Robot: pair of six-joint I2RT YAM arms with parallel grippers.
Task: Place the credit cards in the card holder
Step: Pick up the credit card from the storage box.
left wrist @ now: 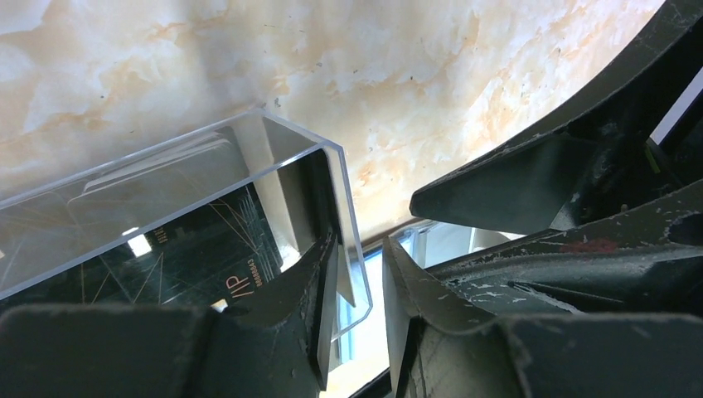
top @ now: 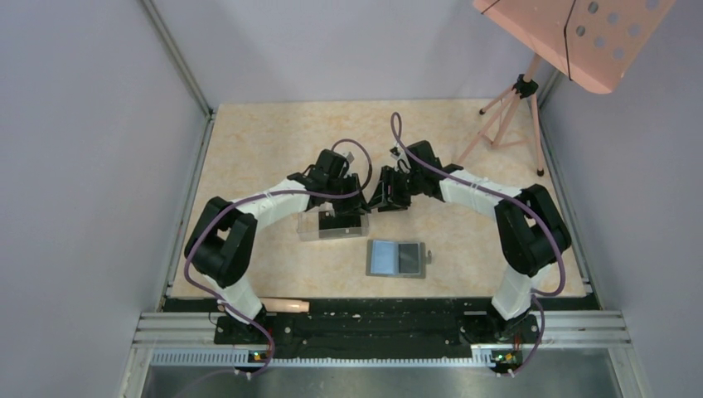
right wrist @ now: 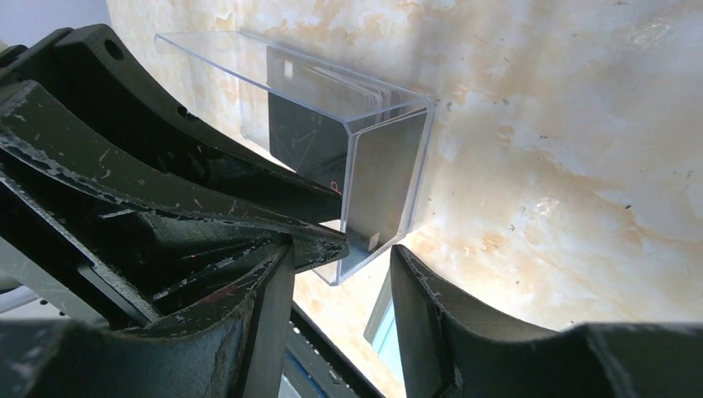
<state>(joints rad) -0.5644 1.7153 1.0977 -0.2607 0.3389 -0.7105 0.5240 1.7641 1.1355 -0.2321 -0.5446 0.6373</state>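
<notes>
Straddling the right end wall of the clear box (top: 311, 228), the left gripper (left wrist: 358, 282) stands part open, seemingly clamping nothing. The credit cards (left wrist: 166, 257) lie inside, their long axis running leftward from it. The right gripper (right wrist: 341, 274), jaws apart and empty, hovers beside that end; the card holder (top: 396, 258) lies open nearer the bases

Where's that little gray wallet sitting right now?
In the top view the card holder lies flat on the table near its front edge, a little right of centre, just nearer than the clear plastic box.
</notes>
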